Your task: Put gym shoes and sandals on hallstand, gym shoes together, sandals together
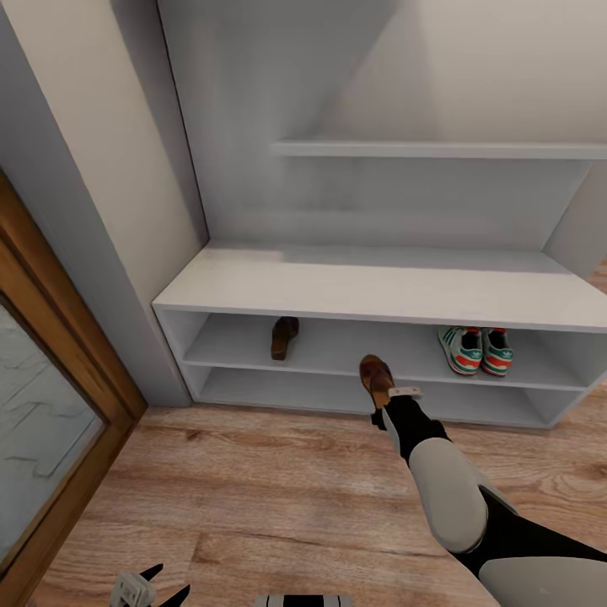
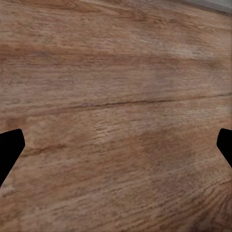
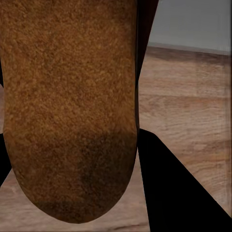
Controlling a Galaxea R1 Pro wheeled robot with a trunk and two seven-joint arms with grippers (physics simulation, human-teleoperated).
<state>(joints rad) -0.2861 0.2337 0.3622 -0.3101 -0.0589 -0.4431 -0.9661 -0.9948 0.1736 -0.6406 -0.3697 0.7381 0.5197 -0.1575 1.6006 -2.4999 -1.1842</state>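
Observation:
In the head view the pale grey hallstand (image 1: 371,287) stands against the wall. Its middle shelf carries two gym shoes (image 1: 475,350) side by side at the right and one dark-brown sandal (image 1: 285,337) at the left. My right gripper (image 1: 381,401) is shut on the second sandal (image 1: 375,378), held just in front of the shelves, between the other sandal and the sneakers. The right wrist view has that sandal (image 3: 72,106) close up, with a black finger (image 3: 174,188) beside it. My left gripper (image 1: 156,586) hangs open low over the corridor floor (image 2: 116,96), its fingertips (image 2: 9,150) wide apart.
A wooden door frame (image 1: 67,337) with a glass panel (image 1: 34,438) runs along the left. A grey wall shelf (image 1: 438,150) juts out above the bench top. Wood-plank floor (image 1: 253,489) stretches between me and the rack.

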